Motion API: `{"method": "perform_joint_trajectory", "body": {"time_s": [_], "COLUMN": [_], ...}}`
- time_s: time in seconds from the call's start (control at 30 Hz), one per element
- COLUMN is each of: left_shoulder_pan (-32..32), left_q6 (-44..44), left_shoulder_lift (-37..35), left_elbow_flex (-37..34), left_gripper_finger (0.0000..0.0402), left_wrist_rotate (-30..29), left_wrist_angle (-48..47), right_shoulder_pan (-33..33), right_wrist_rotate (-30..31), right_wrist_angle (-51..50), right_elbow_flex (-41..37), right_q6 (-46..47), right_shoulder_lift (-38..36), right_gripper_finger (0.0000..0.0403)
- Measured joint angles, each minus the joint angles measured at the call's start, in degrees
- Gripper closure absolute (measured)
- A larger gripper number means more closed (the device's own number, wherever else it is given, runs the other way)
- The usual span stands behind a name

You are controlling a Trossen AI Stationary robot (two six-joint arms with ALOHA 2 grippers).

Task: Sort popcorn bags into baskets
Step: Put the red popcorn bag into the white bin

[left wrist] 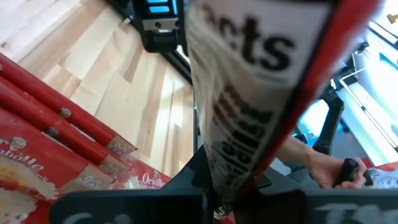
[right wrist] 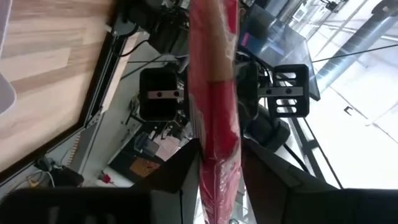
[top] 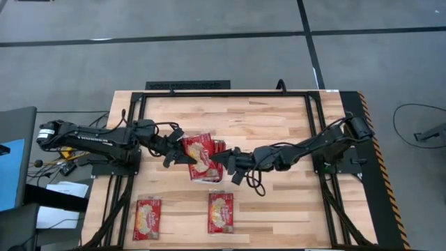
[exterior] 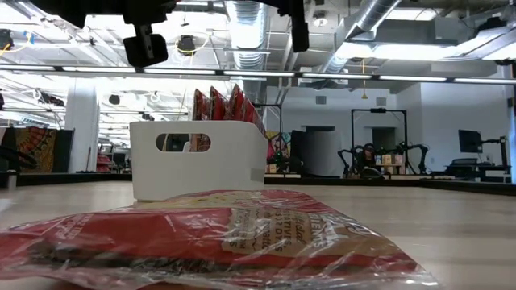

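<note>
The step in hand seems to be the placing of one popcorn bag (top: 198, 155) into the white basket (exterior: 197, 165), which stands in the middle of the wooden surface (top: 279, 122) and already carries several red bags standing on edge. To do it well, I think the bag should stay upright and parallel to the ones inside, go down into the free gap, and only then be let go, one gripper after the other, so that it does not fall over the wall.

The left gripper (top: 180, 152) is pressed together and pinches the edge of this bag; in the left wrist view the bag (left wrist: 261, 87) rises straight out between its fingers. The right gripper (top: 221, 159) meets it from the opposite side, and in the right wrist view a red bag (right wrist: 214, 112) passes between its two fingers, which stand close at both sides of it; I judge they pinch it, though the contact is not fully clear.

Both arms reach high and almost level from their side of the surface toward the centre, with the wrists pointing at each other over the basket.

Two more bags (top: 147, 218) (top: 221, 211) lie flat at the near edge of the surface, well apart from the basket
</note>
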Motion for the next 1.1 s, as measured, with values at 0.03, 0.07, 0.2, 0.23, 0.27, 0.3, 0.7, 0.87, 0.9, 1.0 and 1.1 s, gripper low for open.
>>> {"method": "perform_joint_trajectory", "body": {"time_s": [0.03,0.07,0.2,0.23,0.27,0.3,0.7,0.87,0.9,1.0,1.1], "left_shoulder_pan": [0.0,0.0,0.0,0.0,0.0,0.0,0.66,0.66,0.66,0.49,-0.9], "left_q6": [0.02,0.02,-0.03,-0.03,0.48,1.32,4.41,6.73,7.22,11.84,20.86], "left_shoulder_lift": [-0.02,-0.02,-0.02,-0.02,-0.02,-0.02,-3.22,-9.71,-11.16,-15.62,-18.3], "left_elbow_flex": [0.0,0.0,0.0,0.0,0.0,0.0,0.02,0.02,0.02,0.02,0.02], "left_gripper_finger": [0.0393,0.0395,0.0386,0.038,0.0373,0.0367,0.0285,0.0278,0.0278,0.0278,0.0278], "left_wrist_rotate": [-0.02,-0.02,-0.52,-1.06,-1.93,-2.67,-3.65,-10.89,-13.77,-23.72,-32.08], "left_wrist_angle": [-0.16,-0.31,-0.23,-0.16,-0.22,-0.28,-10.16,-24.05,-26.36,-32.51,-32.08], "right_shoulder_pan": [0.0,-0.01,-0.64,-0.82,-1.1,-1.27,-2.27,-2.86,-3.13,-4.23,-5.88], "right_wrist_rotate": [-0.03,-0.01,0.0,0.0,0.02,0.03,5.43,7.5,7.53,7.48,7.48], "right_wrist_angle": [0.0,0.02,0.04,0.04,0.01,-0.2,-15.94,-36.63,-40.36,-49.81,-58.5], "right_elbow_flex": [0.2,0.21,0.23,0.23,0.23,0.23,5.96,14.51,16.14,21.04,25.35], "right_q6": [-0.01,0.01,0.16,0.18,0.22,0.44,3.24,15.37,18.44,28.55,36.74], "right_shoulder_lift": [0.02,-0.01,-0.01,-0.01,-0.01,-0.01,-0.05,-0.05,-0.05,-0.07,-0.12], "right_gripper_finger": [0.0267,0.0268,0.0281,0.0289,0.0301,0.0316,0.0397,0.0397,0.0398,0.0397,0.0397]}}
